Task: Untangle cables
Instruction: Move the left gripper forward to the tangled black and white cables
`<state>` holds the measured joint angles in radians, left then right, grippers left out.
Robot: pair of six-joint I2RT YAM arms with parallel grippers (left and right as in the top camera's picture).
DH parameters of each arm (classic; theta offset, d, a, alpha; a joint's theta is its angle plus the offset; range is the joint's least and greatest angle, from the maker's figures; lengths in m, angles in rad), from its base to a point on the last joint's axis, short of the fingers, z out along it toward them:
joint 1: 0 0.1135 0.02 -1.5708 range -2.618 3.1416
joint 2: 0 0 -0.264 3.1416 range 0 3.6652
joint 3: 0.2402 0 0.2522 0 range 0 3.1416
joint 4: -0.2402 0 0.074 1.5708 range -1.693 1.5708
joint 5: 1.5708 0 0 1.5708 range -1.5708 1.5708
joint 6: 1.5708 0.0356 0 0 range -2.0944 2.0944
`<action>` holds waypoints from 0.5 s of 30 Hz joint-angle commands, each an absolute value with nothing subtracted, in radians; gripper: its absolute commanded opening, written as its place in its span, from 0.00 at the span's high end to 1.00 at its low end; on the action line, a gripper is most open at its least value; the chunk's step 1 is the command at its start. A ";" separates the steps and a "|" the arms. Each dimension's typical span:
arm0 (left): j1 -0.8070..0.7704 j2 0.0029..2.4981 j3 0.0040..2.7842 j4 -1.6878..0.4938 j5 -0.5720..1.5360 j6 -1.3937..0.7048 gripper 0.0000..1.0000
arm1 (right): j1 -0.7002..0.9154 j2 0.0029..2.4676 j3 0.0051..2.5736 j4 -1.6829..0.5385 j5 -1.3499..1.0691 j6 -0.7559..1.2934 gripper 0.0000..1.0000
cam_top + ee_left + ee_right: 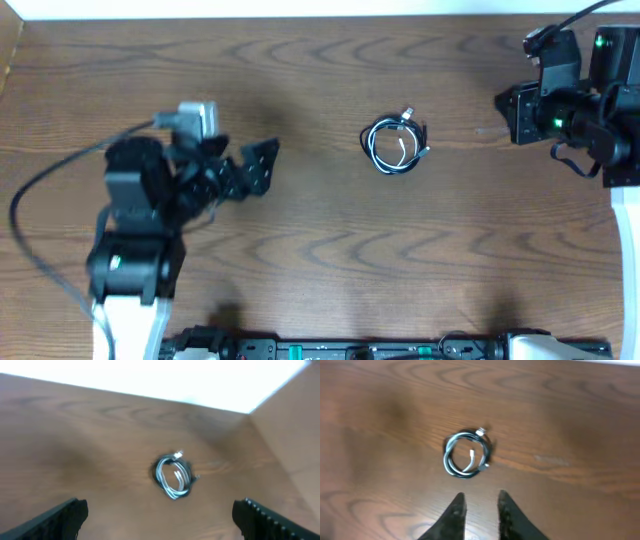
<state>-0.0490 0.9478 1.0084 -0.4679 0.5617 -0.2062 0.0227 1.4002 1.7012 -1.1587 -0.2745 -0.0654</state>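
Brown wood-grain table (320,250) holds a small coiled bundle of black and white cables (397,146) near its middle, untouched, between the wide-spread left gripper (165,520) and narrowly parted right gripper (481,510), both empty.

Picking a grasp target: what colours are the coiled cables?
The cables are black and white; right wrist view shows best.

the overhead camera looks straight down on the whole table (320,260). the left wrist camera sits at the left, facing right at a low slant, well away from the coiled cables (396,146). the right wrist camera, at the far right, tilts down more steeply and sits somewhat nearer. all three views share the coiled cables.
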 commanded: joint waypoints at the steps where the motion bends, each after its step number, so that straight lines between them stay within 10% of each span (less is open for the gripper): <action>1: -0.101 1.069 1.025 -0.368 0.721 -0.203 0.02 | 0.018 1.439 1.719 -1.156 -0.172 -0.069 0.37; 2: -0.121 1.101 1.025 -0.344 0.722 -0.195 0.02 | 0.018 1.448 1.719 -1.152 -0.162 -0.069 0.21; 8: -0.249 1.266 1.025 -0.252 0.675 -0.173 0.02 | 0.018 1.525 1.719 -1.122 -0.101 -0.068 0.05; 15: -0.418 1.380 1.025 -0.177 0.444 -0.172 0.02 | 0.018 1.621 1.719 -1.132 0.088 0.142 0.09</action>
<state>-0.3599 1.3537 1.0088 -0.1974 0.5732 -0.1898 0.0227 1.5860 1.7016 -1.1202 -0.0525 0.0067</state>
